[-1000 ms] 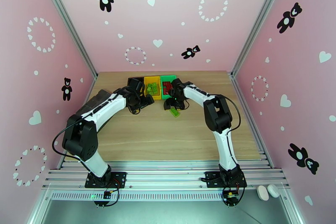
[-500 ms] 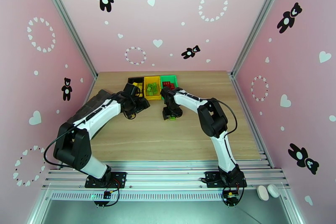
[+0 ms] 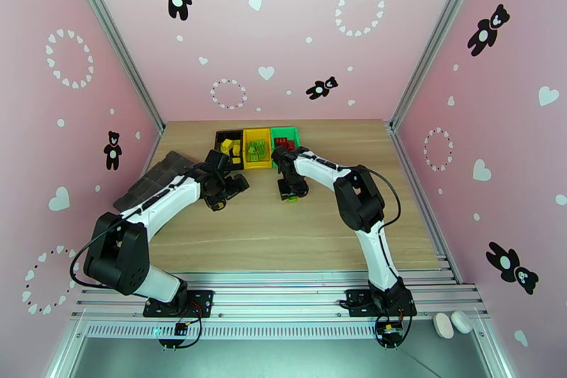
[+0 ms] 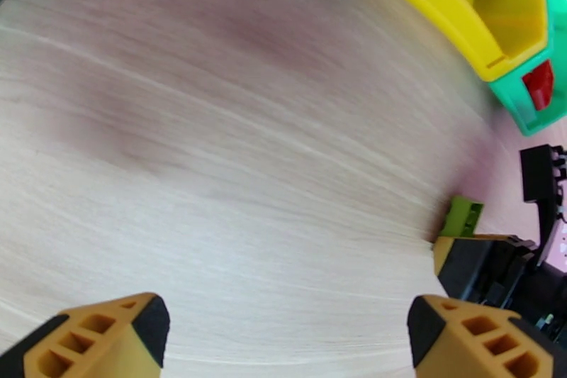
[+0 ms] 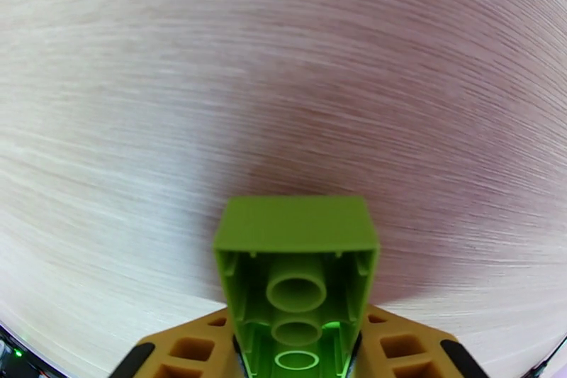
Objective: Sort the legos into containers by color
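The right end effector [image 3: 289,191] sits low over the tabletop [image 3: 283,237] just below the centre of the top view, in front of the row of bins. In its wrist view the right end effector [image 5: 296,354] has its two orange fingers [image 5: 191,347] closed narrowly on a green brick [image 5: 295,230], gripping it from both sides. The brick's hollow underside faces the camera, at the bottom middle of that frame. The left wrist view shows the same green brick [image 4: 462,216] at the right edge, low against the wood.

The left end effector [image 3: 225,191] hangs left of centre, well apart from the right one. Its jaws stand wide with nothing between the fingers [image 4: 135,330], only bare wood.

Toward the back of the tabletop, the black bin [image 3: 218,142] holds yellow bricks [image 3: 228,147]. The yellow bin [image 3: 258,131] holds green bricks [image 3: 256,150]. The green bin [image 3: 285,129] holds red bricks [image 3: 283,143]. A dark grey tray [image 3: 152,181] lies at the left edge.
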